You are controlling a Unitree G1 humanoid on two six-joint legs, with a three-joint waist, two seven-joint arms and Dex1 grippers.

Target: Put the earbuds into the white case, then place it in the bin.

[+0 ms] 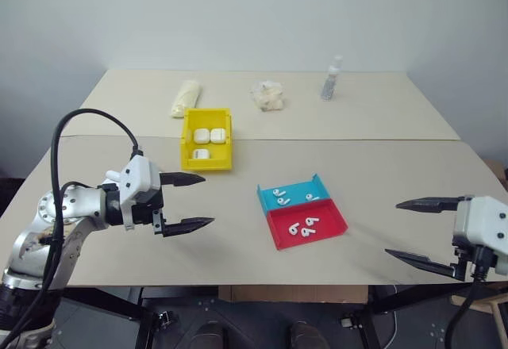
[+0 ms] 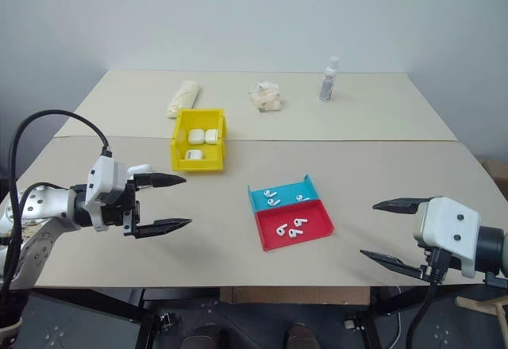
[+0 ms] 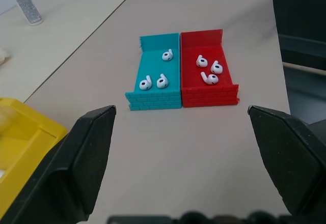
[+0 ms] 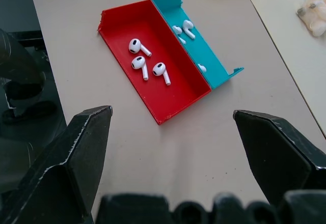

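We see six tiny glossy white earbuds lying in the shallow blue-and-red tray, three white rounded cases sitting in the yellow plastic bin. Left gripper and right gripper both gape wide, empty, above the beige table.

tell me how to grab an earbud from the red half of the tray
Come from straight above and pinch one earbud across its round head. The three lie flat with stems level, and the red tray's low walls block a sideways approach. The right gripper, open and nearer that half, seems the likelier choice.
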